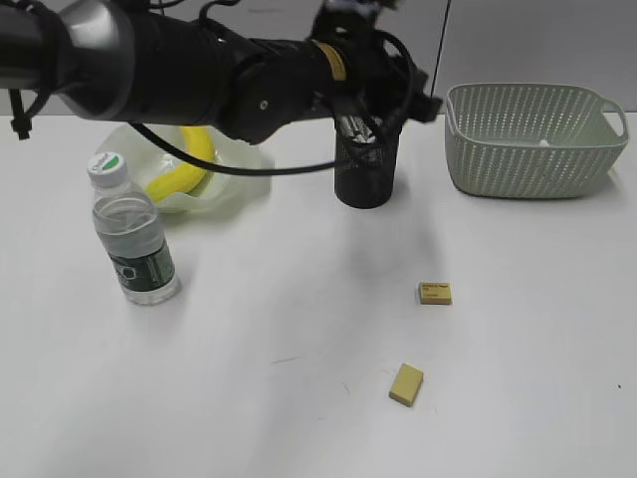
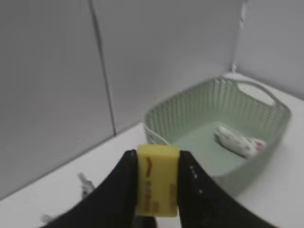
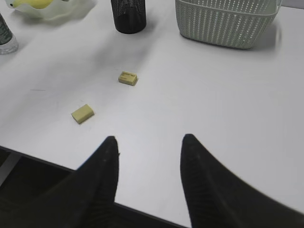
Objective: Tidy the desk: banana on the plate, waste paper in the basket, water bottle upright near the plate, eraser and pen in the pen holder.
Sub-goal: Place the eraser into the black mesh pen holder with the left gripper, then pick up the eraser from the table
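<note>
My left gripper (image 2: 157, 157) is shut on a yellow eraser (image 2: 157, 185). In the exterior view the left arm reaches across, with its gripper (image 1: 383, 100) just above the black mesh pen holder (image 1: 365, 169). Two more yellow erasers (image 1: 435, 293) (image 1: 406, 383) lie on the white desk (image 1: 249, 349). The banana (image 1: 189, 164) lies in the pale green plate (image 1: 239, 184). The water bottle (image 1: 129, 234) stands upright in front of the plate. The waste paper (image 2: 237, 140) lies in the green basket (image 1: 537, 139). My right gripper (image 3: 149, 145) is open and empty over the desk's front edge.
A thin silvery object stands inside the pen holder (image 3: 128, 16). The basket (image 3: 223, 21) stands at the back right. The two loose erasers (image 3: 128, 78) (image 3: 82, 113) lie ahead and left of my right gripper. The left arm and its cables hang over the plate.
</note>
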Controlling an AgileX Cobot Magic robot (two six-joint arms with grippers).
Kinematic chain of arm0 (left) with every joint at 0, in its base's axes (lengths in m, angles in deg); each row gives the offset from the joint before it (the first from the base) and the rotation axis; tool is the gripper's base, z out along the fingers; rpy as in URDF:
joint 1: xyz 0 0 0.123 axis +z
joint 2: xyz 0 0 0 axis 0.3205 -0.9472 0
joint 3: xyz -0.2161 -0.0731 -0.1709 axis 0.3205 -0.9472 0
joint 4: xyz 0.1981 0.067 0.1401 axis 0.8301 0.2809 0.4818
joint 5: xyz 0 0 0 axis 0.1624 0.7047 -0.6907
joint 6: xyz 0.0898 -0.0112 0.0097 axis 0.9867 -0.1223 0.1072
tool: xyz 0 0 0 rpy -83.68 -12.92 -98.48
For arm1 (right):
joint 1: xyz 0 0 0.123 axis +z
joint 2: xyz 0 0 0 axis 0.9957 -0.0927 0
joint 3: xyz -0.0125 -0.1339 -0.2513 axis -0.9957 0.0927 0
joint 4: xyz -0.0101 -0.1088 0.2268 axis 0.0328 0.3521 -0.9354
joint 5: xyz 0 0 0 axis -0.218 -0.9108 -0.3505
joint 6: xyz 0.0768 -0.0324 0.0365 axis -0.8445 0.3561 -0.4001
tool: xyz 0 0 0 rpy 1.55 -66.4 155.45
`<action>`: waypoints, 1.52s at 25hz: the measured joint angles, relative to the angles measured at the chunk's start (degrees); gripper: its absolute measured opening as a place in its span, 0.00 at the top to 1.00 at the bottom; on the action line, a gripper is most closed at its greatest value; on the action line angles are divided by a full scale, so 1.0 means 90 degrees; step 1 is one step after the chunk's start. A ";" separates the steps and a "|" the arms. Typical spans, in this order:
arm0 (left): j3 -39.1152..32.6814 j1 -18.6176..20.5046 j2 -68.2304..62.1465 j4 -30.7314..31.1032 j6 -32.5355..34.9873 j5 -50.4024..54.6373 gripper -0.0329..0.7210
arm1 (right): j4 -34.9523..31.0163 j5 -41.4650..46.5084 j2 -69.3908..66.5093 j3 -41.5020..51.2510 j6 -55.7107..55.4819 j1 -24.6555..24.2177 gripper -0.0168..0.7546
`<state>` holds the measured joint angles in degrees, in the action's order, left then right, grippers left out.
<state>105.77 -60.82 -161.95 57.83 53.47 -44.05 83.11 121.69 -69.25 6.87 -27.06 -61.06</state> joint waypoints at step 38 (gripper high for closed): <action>-0.5146 0.0599 0.7679 0.0181 0.0008 0.4744 0.57 | 0.0000 -0.0001 0.0000 0.0000 0.0000 0.0000 0.53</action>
<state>59.45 -55.42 -92.84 59.46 53.54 -1.36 83.11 121.68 -69.25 6.87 -27.06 -61.06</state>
